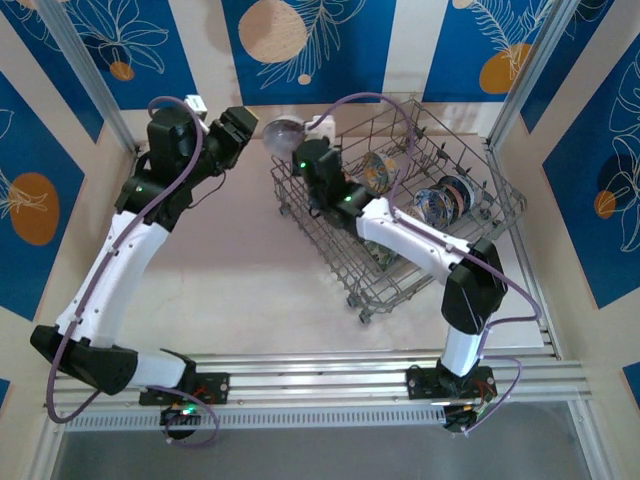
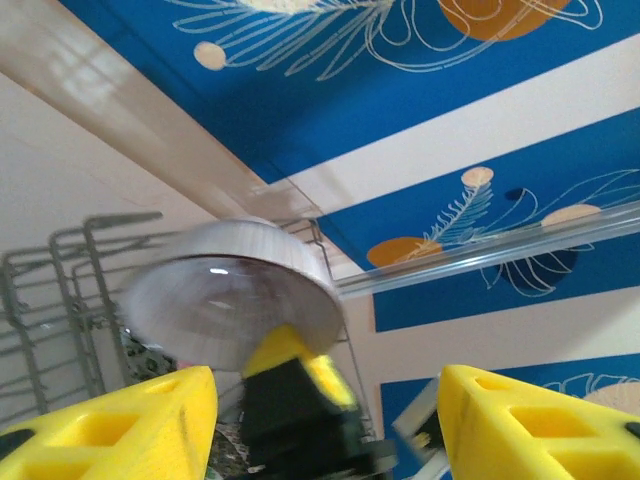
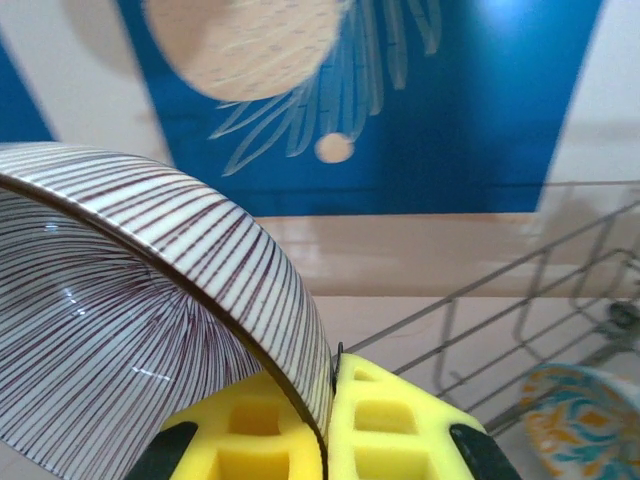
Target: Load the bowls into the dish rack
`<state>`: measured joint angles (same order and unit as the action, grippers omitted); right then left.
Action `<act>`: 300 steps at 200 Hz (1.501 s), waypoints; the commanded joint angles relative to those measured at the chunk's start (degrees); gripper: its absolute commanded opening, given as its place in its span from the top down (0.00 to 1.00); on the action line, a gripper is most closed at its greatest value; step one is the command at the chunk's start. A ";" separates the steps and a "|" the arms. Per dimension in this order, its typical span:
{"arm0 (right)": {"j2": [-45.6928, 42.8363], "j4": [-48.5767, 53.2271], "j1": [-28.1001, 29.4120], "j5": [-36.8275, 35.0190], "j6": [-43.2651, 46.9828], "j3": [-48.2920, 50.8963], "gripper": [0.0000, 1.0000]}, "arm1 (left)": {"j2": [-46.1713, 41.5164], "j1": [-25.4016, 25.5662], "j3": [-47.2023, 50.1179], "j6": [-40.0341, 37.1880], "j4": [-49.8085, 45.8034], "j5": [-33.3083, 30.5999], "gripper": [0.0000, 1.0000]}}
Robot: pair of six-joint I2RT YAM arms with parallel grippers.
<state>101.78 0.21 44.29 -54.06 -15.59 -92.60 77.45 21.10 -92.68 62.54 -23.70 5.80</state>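
Rack of grey wire [image 1: 497,178], large and rectangular, sits far right with patterned ceramic bowls [image 1: 445,200] on edge inside. Above its far-left corner the right gripper [image 3: 325,420] pinches the rim of a white, dark-striped bowl [image 3: 150,330]. Left gripper [image 2: 325,420], just left, gapes wide, holding nothing

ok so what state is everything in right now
striped bowl, held in the air by its rim
right fingers, shut on the striped bowl's rim
left fingers, open, holding nothing
dish rack, partly loaded
racked bowls, standing on edge
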 commanded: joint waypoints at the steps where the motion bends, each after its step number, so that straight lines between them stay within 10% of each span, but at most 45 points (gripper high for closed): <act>1: -3.36 1.37 -4.65 -1.11 -1.00 -4.04 1.00 | -0.15 -2.32 -0.93 -3.81 -0.84 3.96 0.34; 137: 1.25 5.03 -32.49 -0.68 14.14 0.51 1.00 | 8.10 -5.17 5.84 -17.25 -3.94 16.82 0.25; 300: 11.34 2.17 -35.12 -4.35 21.44 -1.40 1.00 | 9.97 -5.33 8.38 -20.09 -5.12 18.64 0.23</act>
<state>112.46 6.37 9.41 -55.59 4.89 -91.81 87.96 16.36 -85.03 43.46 -28.36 22.96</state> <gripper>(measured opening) 0.059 0.767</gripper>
